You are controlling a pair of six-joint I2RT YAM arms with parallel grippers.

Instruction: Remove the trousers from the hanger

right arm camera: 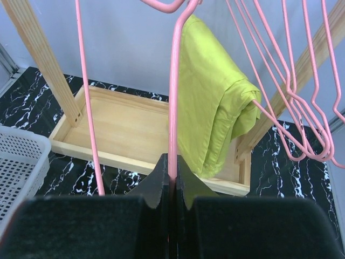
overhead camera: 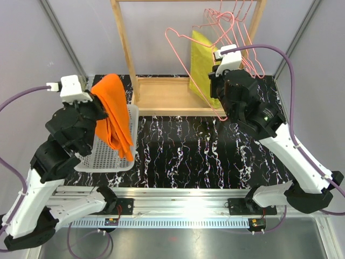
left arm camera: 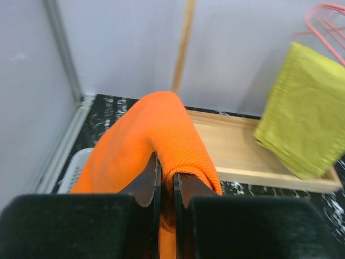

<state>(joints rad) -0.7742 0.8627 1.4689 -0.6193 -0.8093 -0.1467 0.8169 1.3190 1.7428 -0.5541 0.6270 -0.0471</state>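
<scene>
The trousers [overhead camera: 115,110] were off the wire, as far as I could judge: a bright orange bundle at the left of the overhead view, draped over the left tool [left arm camera: 167,186] and trailing down into the white basket [overhead camera: 105,156] below it. In the left wrist view the cloth folded over the fingertips, and the jaws were pinched fully together on a fold of it, which was why the garment hung there rather than lying on the desk [overhead camera: 205,151]. The hanger [right arm camera: 173,97] stood well apart from it, at the upper right of the overhead view, bare and tilted out from the wooden rack [overhead camera: 167,97]. The right tool [right arm camera: 172,172] was clamped tight on one straight pink run of that wire, jaws closed with the wire rising straight up out of them; I read that grip as steadying the frame so the cloth could slide free without dragging the hanger along. Just behind the wire in the right wrist view hung the yellow-green garment [right arm camera: 210,91], on its own hanger and not touched by either tool. With the trousers over the basket, I judged that what remained was to lower and let go of the cloth, taking care that the trailing leg landed inside the rim rather than over it.
</scene>
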